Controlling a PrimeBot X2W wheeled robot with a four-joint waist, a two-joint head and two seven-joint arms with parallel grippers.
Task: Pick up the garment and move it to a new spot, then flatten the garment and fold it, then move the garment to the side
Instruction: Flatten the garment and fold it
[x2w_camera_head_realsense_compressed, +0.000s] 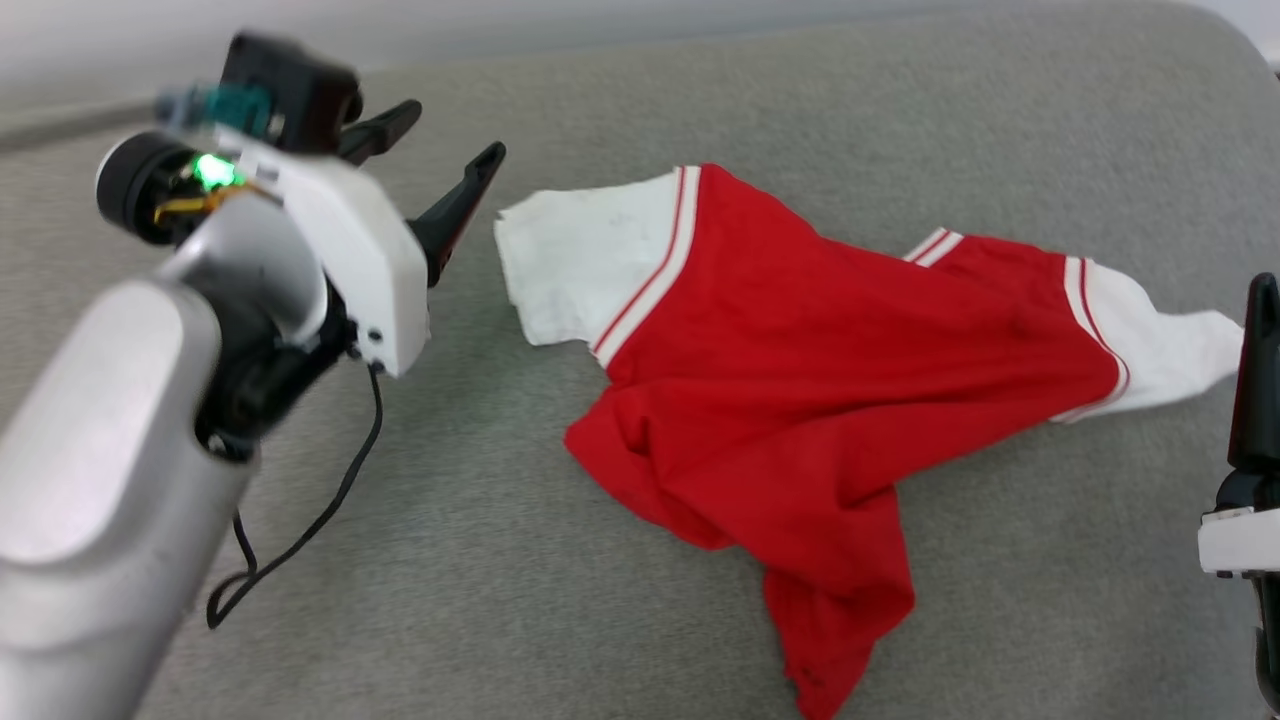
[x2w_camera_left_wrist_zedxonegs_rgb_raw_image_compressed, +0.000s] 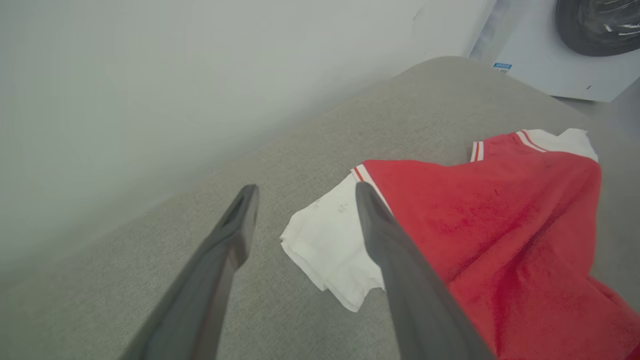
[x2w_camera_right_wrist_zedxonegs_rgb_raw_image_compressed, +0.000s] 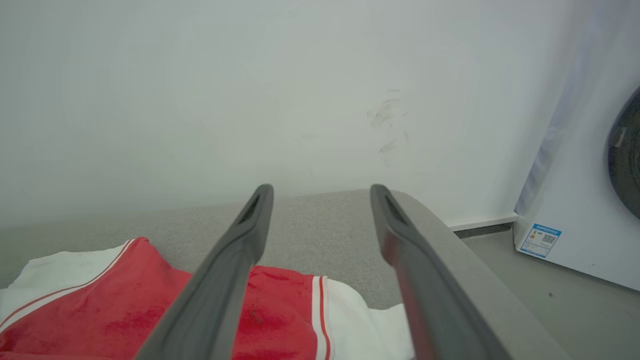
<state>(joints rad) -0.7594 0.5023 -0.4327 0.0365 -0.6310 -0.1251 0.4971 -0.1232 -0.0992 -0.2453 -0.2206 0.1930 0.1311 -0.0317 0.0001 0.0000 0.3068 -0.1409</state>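
One garment (x2w_camera_head_realsense_compressed: 800, 380), two spread hands (x2w_camera_left_wrist_zedxonegs_rgb_raw_image_compressed: 305, 187) (x2w_camera_right_wrist_zedxonegs_rgb_raw_image_compressed: 320, 190)

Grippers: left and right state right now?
left gripper: open, holding nothing, by the garment's white sleeve.
right gripper: open, holding nothing.

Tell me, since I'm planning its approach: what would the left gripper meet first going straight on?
Likely the grey cushion, just beside the jersey's white sleeve; depth ahead of the left gripper is unclear.

A rumpled red garment (x2w_camera_head_realsense_compressed: 800, 380) with white sleeves lay spread on the grey padded surface (x2w_camera_head_realsense_compressed: 520, 580), one sleeve near its right edge.
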